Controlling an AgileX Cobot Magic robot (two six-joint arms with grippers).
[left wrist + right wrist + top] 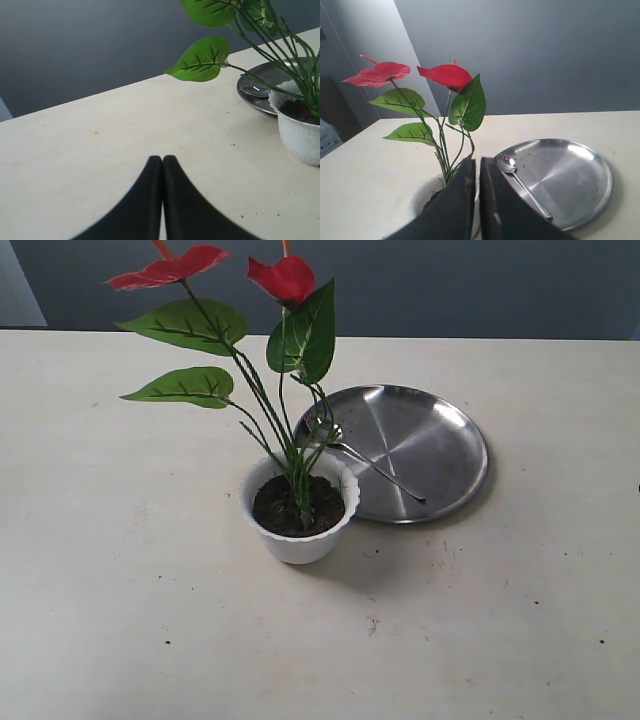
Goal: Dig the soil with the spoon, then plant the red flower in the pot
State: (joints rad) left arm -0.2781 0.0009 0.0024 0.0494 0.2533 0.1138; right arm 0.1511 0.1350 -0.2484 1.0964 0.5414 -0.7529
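The red flower point(285, 280) stands upright in the white pot point(300, 542), its green stems sunk into the dark soil point(275, 510). The spoon point(375, 468) lies on the round steel plate point(430, 440) just behind and right of the pot, bowl toward the stems. Neither gripper shows in the exterior view. My left gripper point(162, 158) is shut and empty above bare table, with the pot point(300, 137) off to one side. My right gripper point(477, 161) is shut and empty, partly hiding the pot point(425, 192), with the spoon point(522, 184) and blooms point(445, 75) beyond.
The pale table point(130, 590) spreads wide around the pot, with specks of spilled soil near it. The leaves point(185, 325) reach out to the left over the table. A dark wall runs behind the table's far edge.
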